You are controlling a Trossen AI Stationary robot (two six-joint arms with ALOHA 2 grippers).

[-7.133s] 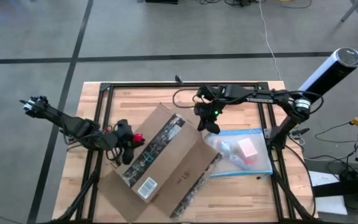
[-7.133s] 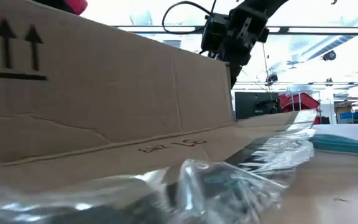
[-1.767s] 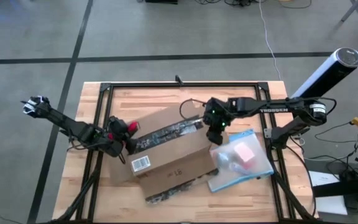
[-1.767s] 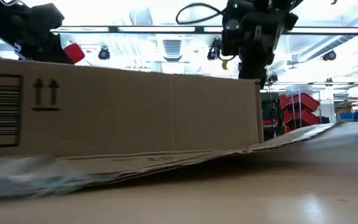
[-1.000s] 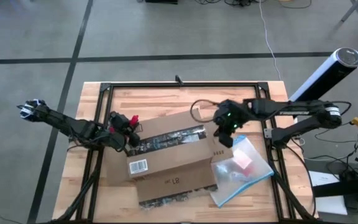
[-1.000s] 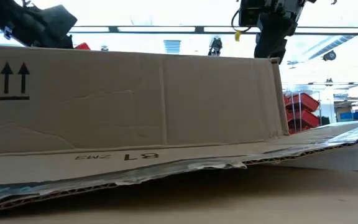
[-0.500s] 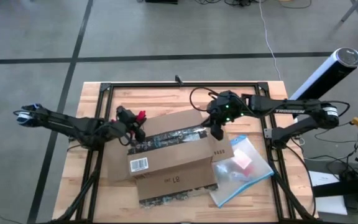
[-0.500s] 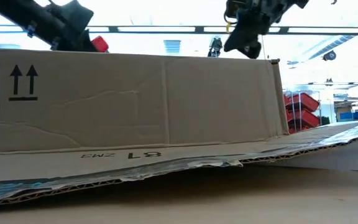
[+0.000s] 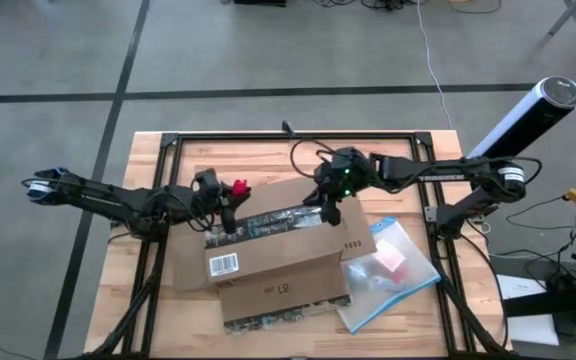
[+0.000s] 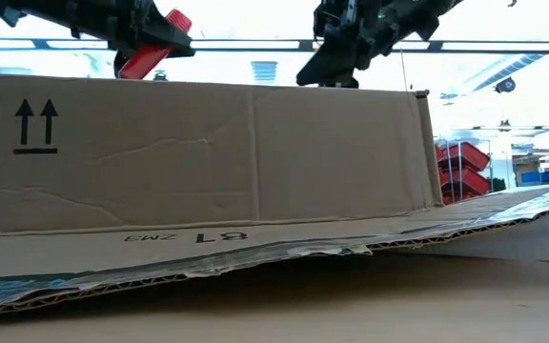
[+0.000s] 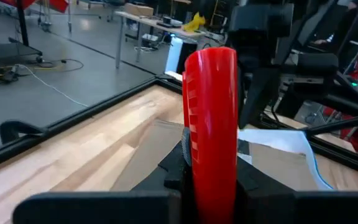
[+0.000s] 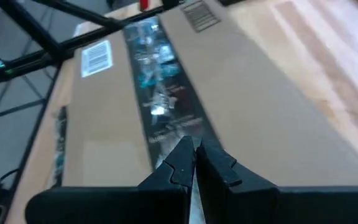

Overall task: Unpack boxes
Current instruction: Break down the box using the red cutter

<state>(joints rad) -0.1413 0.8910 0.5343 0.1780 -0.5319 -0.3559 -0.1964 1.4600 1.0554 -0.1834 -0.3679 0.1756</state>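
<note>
A brown corrugated cardboard box (image 9: pixel 273 250) lay, one flap folded out at the front, on the wooden worktop (image 9: pixel 268 160), roughly at its middle, with a shiny dark printed tape strip (image 9: pixel 268 224) running along its top seam and a white barcode label (image 9: pixel 225 265) on its upper face. In the low view its side wall showed two black upward arrows (image 10: pixel 36 126).

The left end effector (image 9: pixel 226 203) hung over the box's far-left top edge, its fingers clamped on a small red tool (image 11: pixel 210 118) that stood upright between them in the left wrist view. The right end effector (image 9: pixel 330 210) was over the tape strip toward the box's right end; in the right wrist view its two fingertips (image 12: pixel 194 152) were pressed together with nothing visible between them, just above the tape.

A clear plastic pouch (image 9: pixel 388 265) with a blue edge lay on the worktop just beside the box's right end, holding a pink item (image 9: pixel 395 257).
</note>
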